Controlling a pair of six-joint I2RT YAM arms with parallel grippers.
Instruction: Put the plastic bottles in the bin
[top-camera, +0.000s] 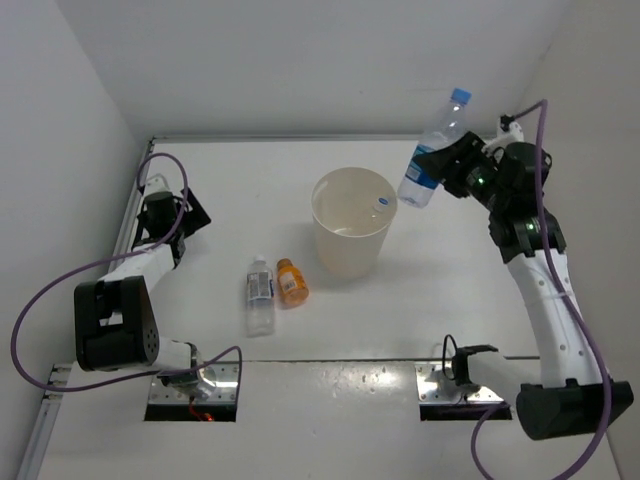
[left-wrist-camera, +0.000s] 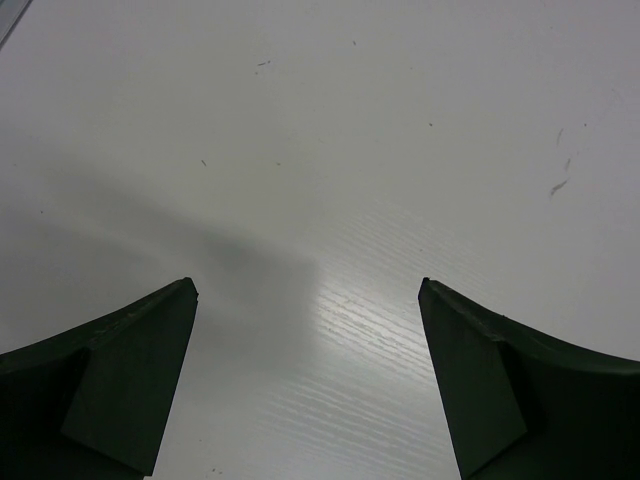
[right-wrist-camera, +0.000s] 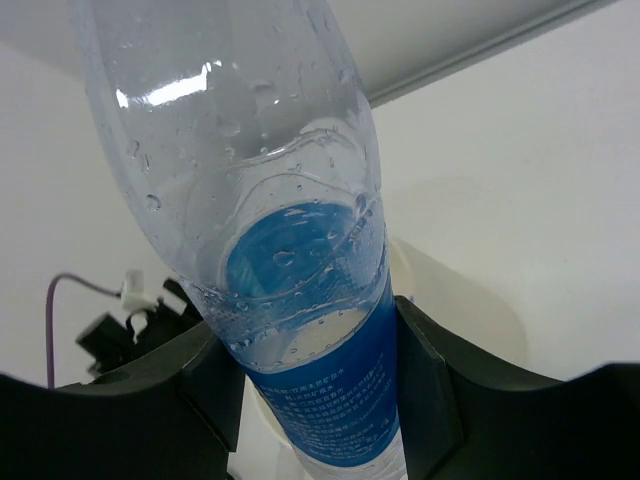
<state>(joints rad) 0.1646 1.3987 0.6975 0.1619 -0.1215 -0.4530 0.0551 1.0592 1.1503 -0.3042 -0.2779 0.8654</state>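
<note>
My right gripper is shut on the clear bottle with blue label and blue cap, holding it tilted in the air just right of the cream-white bin; the bottle fills the right wrist view between my fingers. The bin is empty. The small clear bottle with white label and the short orange bottle lie on the table left of the bin. My left gripper is open and empty at the far left, over bare table.
White walls close the table at the back and both sides. Purple cables loop by both arms. Two metal mounting plates sit at the near edge.
</note>
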